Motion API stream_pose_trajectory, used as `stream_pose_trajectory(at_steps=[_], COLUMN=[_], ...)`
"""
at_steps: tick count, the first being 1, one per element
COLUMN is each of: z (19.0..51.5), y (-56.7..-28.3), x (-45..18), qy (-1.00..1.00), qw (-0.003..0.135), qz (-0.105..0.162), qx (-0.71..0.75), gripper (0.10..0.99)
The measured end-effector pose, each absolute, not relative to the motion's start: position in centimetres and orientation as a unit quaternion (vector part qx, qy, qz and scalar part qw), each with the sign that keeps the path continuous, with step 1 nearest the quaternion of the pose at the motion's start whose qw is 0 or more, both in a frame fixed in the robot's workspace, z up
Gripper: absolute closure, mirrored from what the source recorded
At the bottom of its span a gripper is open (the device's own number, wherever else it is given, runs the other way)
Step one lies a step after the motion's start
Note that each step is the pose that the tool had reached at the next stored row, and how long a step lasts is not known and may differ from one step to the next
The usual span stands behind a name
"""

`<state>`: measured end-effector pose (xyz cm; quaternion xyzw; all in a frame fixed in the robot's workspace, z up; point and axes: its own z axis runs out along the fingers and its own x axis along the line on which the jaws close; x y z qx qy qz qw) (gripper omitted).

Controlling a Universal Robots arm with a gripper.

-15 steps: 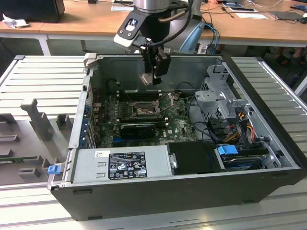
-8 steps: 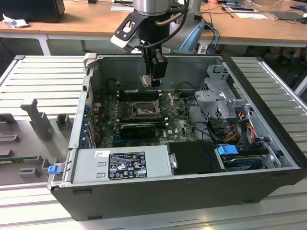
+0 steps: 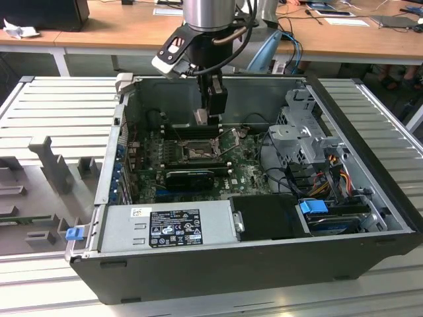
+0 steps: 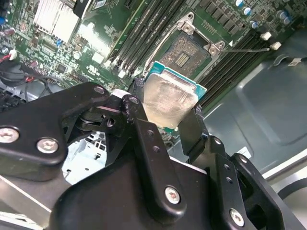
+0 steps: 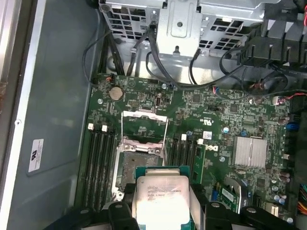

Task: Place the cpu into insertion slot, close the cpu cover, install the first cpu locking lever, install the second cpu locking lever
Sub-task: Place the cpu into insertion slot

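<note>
- One ribbed metal surface [image 3: 59,112] carries the whole set-up.
- An open black computer case [image 3: 218,264] lies on its side on that surface, its inside facing up.
- A green board [image 3: 248,172] covers the floor of the case, and a grey power box [image 3: 168,228] runs along the near wall in the exterior view.
- The arm reaches down into the case. Its pincer [image 4: 165,112] is clenched on the chip [image 4: 168,100], with one finger against each of two opposite edges.
- The cover frame [image 5: 144,113] stands raised open from one edge of the socket [image 5: 132,160].
- The socket lies bare, its pin field uncovered.
- The chip, pale silver on a green base, hangs above the board close by the socket and is not seated in it.
</note>
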<state>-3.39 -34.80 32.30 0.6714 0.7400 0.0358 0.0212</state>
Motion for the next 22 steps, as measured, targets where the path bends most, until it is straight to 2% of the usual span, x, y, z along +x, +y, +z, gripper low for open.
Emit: stream_pose_trajectory(at_steps=[22], z=[28.8], y=[-34.8], x=[-3.4], qy=[0.709], qw=[0.023], qz=[0.035], qx=[0.704], gripper=[0.557])
